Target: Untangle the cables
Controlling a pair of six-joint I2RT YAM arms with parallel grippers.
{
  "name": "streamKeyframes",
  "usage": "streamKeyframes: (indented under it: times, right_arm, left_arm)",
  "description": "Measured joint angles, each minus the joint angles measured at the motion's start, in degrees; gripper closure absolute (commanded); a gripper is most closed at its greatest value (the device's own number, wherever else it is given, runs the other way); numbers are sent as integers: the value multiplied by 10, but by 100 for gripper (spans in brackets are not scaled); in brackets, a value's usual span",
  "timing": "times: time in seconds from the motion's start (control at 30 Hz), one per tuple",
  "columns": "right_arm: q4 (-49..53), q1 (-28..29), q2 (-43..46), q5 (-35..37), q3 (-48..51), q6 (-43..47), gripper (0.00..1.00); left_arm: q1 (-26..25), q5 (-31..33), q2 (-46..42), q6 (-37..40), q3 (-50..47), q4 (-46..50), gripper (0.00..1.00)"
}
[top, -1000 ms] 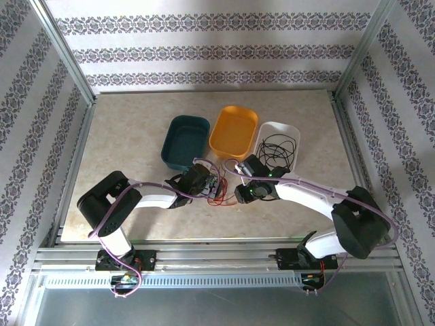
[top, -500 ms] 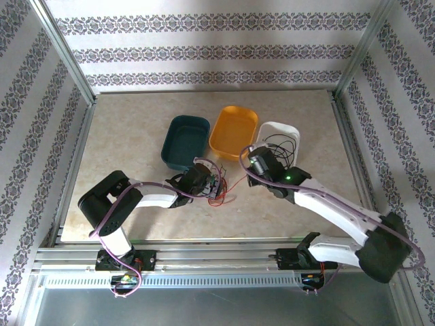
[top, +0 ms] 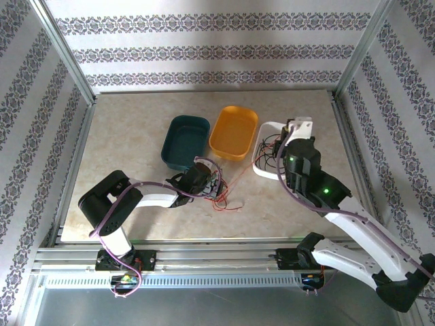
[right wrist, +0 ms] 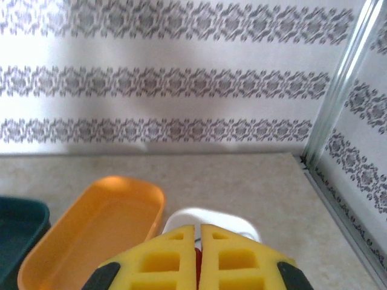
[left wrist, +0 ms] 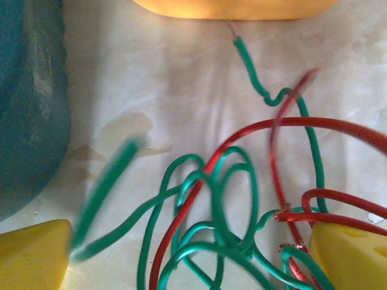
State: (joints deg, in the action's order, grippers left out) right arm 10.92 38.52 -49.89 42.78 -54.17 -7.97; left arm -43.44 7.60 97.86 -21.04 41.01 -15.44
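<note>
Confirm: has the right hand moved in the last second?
Yes. The right hand moved rightward and toward the back wall, now over the white rectangular plastic tray.

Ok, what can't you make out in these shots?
- Right wrist: the shut right gripper hides whatever it pinches; just a red sliver shows.
- Left wrist: one green cable stretch is blurred; the tangle runs off the bottom edge.
- Top: right arm covers part of the white tray.
</note>
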Motion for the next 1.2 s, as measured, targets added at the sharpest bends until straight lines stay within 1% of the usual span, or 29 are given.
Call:
streamKeyframes:
  times: [0.2,0.57,0.67,0.9,1.2]
  right_arm:
    - [-39,-43,44,-10,-12,0,100]
    - [-65,-172,109,-112,-46,-72,100]
    - [-74,-195,119,-133,-60,-82,100]
    - [-83,-219,130,-160,-92,-79,100]
    - [-102,-227,130,-191,-136,-37,100]
  left_arm:
    - [0,2,0,0,0,0,1]
    - [0,4,0,0,0,0,1]
    - [0,4,0,0,0,0,1]
    - [0,13,0,0,-2,1,1]
    - [0,34,2,-5,-2,1,1]
